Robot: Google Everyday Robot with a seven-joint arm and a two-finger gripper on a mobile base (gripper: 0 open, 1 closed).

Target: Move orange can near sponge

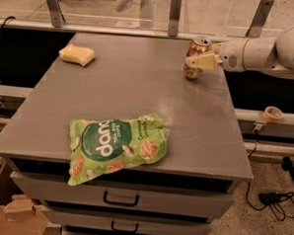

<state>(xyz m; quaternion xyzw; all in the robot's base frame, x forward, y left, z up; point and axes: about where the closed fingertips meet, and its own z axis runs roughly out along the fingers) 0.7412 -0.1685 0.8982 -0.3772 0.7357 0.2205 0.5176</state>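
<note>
Gripper [195, 60] at the table's [139, 84] far right corner, reaching in from the right on a pale arm, pressed against the orange can [196, 47]. Its tip lies across the can's near side; it is about a third open, but whether it has hold of the can, I cannot tell. Can stands on the table close to the right edge, silver top up. Sponge [77, 54] rests at the table's far left corner, well apart from the can. Green snack bag [117, 145] lies at the table's front edge, left of centre, one end hanging over. Drawers [120, 199] under the table's front. Tape roll [272, 114] on a ledge beyond the table's right side.
</note>
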